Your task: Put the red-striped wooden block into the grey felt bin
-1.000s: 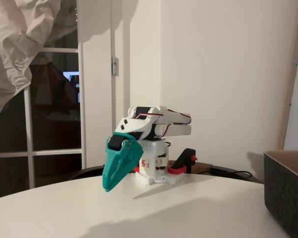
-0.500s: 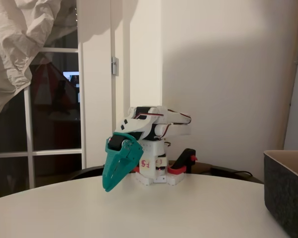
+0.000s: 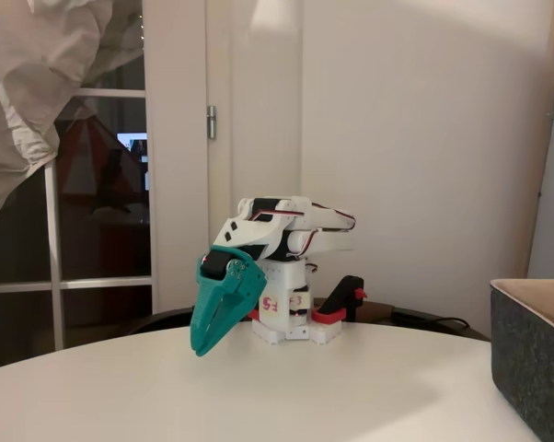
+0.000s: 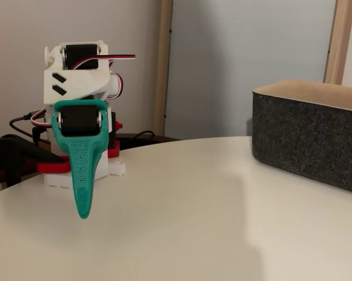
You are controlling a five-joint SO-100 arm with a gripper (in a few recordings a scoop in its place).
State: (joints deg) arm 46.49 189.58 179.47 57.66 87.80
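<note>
My teal gripper (image 3: 200,345) (image 4: 82,212) hangs folded down in front of the white arm base, its tip just above the white table, in both fixed views. The fingers lie together with nothing between them, so it is shut. The grey felt bin (image 3: 533,354) (image 4: 307,132) with its tan rim stands at the right edge of the table, well apart from the gripper. The red-striped wooden block is out of view.
A red-and-black clamp (image 3: 340,306) (image 4: 24,161) holds the arm base to the round white table (image 3: 259,391) (image 4: 182,216). Behind stand a wall, a door frame and a dark window with crumpled white cloth (image 3: 28,83).
The arm and the bin have not moved. The light on the wall behind has shifted, and the shadow is softer.
</note>
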